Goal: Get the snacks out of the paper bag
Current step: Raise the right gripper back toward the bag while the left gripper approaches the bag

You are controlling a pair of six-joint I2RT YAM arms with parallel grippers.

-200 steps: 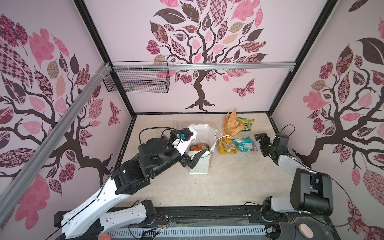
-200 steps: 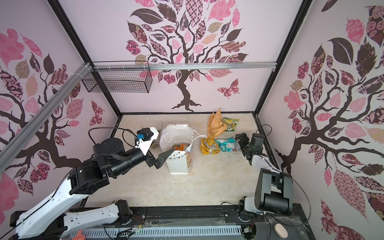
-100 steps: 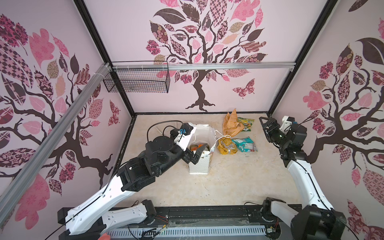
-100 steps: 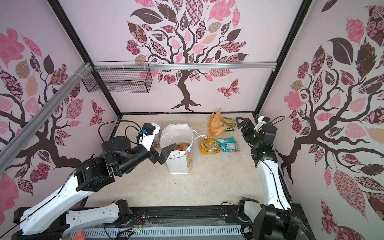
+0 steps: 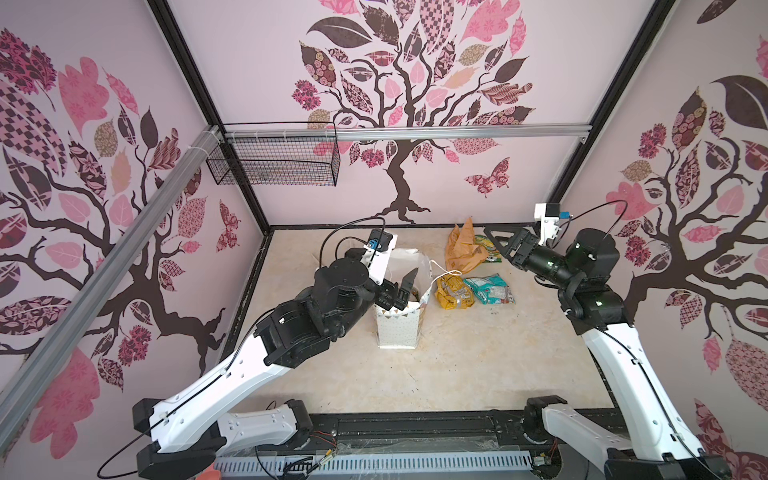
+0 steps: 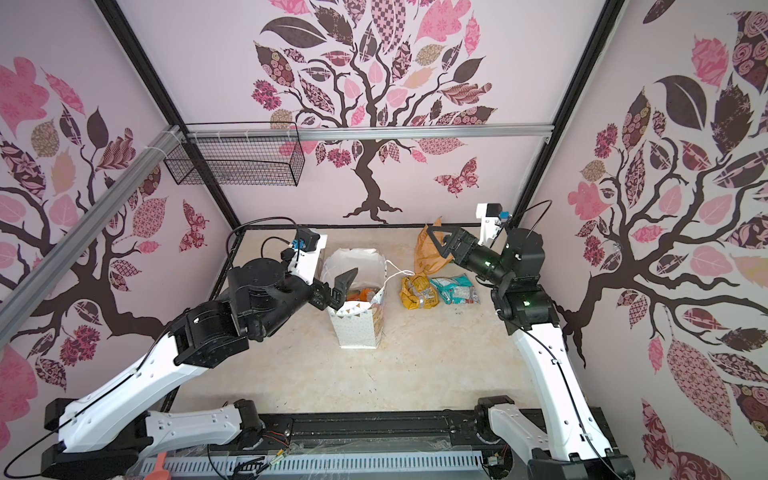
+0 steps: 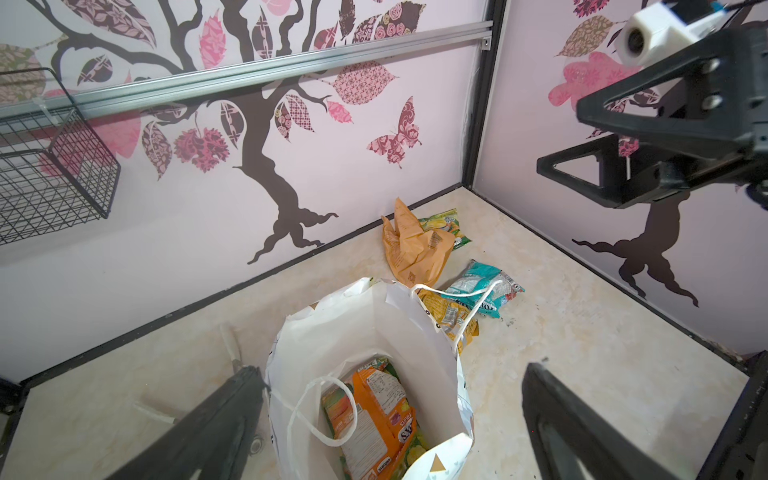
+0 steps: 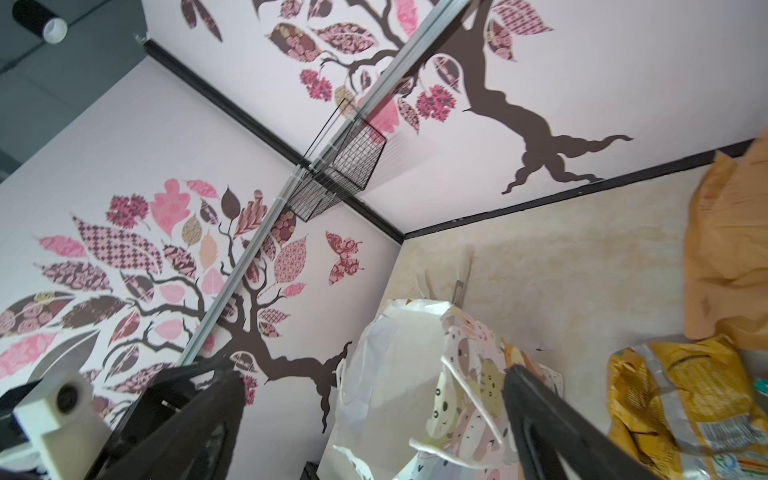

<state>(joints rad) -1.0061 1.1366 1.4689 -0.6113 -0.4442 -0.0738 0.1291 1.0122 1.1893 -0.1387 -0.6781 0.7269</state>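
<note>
A beige marbled tabletop [image 5: 457, 365] is seen, boxed in by pink walls printed with trees. The paper bag [image 5: 398, 328] is stood upright near the middle, its mouth open.

Three snacks are already laid out on the table. A mustard-yellow packet [image 5: 455, 291] lies just beside the bag, with a teal packet [image 5: 490, 289] right against it. A green-and-yellow packet [image 5: 488, 249] is half covered by crumpled tan paper [image 5: 463, 249] near the back wall.

Inside the bag, an orange packet [image 7: 374, 419] is shown in the left wrist view, with a second green-and-yellow packet [image 7: 411, 451] tucked under it (only its edges can be made out).

And now the left gripper [image 7: 390, 368] is poised over the bag's mouth, jaws spread wide, nothing gripped. The right gripper [image 7: 559, 139] is held up in the air near the tan paper, likewise wide open and empty.

The fourth removal is judged to be in hand. Next, a straight descent into the bag is called for. The jaws should be closed on the orange packet's upper edge, and the bag's thin walls left unsnagged.
</note>
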